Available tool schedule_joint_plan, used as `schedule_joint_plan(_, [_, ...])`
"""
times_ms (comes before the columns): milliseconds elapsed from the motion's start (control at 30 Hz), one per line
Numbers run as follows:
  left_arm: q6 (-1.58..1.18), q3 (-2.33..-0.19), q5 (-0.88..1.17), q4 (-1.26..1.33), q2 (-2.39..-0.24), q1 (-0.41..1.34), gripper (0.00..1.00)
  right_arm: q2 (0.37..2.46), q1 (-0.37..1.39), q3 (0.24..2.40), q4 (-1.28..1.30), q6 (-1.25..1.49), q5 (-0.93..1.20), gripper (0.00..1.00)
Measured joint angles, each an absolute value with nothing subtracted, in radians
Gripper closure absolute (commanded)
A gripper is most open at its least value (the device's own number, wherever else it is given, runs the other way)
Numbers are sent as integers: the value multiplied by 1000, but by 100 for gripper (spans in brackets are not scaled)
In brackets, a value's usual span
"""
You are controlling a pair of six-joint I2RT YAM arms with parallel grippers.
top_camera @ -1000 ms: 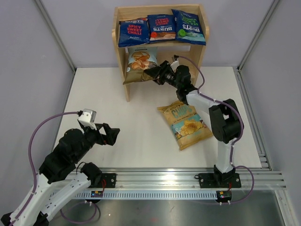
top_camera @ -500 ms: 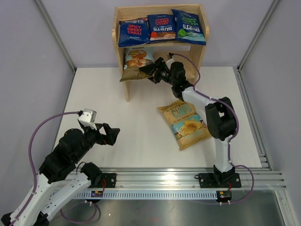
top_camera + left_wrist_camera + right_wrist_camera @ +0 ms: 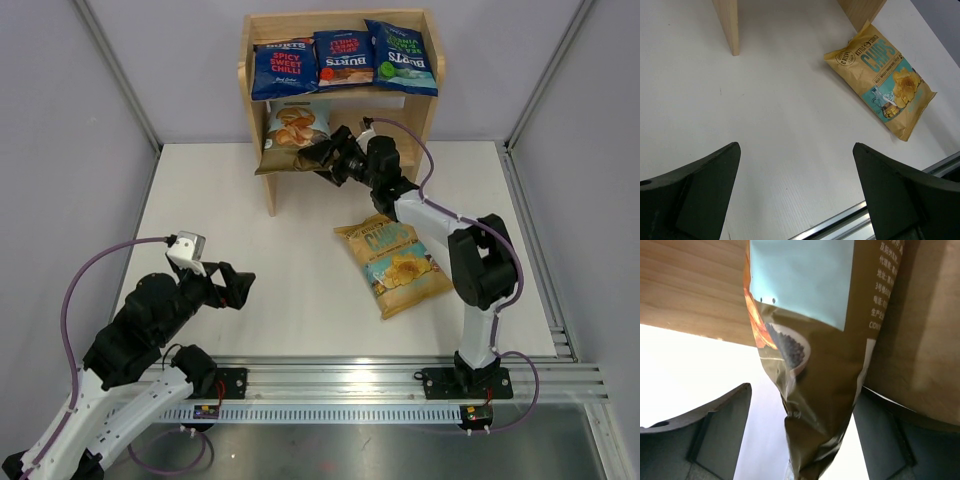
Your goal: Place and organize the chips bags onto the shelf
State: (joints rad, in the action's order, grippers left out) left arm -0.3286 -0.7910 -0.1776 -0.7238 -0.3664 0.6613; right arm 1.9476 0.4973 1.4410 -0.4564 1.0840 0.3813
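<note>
- We had three Burts bags [image 3: 344,60] atop the shelf [image 3: 340,20], Cassava bag [image 3: 293,135] on its lower tier.
- Our right gripper [image 3: 330,158] gaped around it; left gripper [image 3: 235,287] wide, empty.
- Yellow bag [image 3: 395,265] lay unplaced on the desk [image 3: 280,260].

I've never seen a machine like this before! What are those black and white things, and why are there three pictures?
Those are two robot arms bolted to a white table, each ending in a two-finger gripper. One picture comes from a camera overhead; the other two come from small cameras on the wrists. Three Burts bags sit on top of the wooden shelf. The right gripper is at the lower level, fingers open either side of an olive and pale-blue bag. The left gripper is open and empty. A yellow and teal bag lies flat on the table.
</note>
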Motion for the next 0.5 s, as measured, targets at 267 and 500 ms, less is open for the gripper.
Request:
schedule_joint_plan(267, [-328,-791,-170,-724,-375,661,1,1903,497,1405,-390,1029,374,2])
schedule_joint_plan(500, [-323,-791,-161,-723,-390,661,1,1852,497,1381,-329,982,356,4])
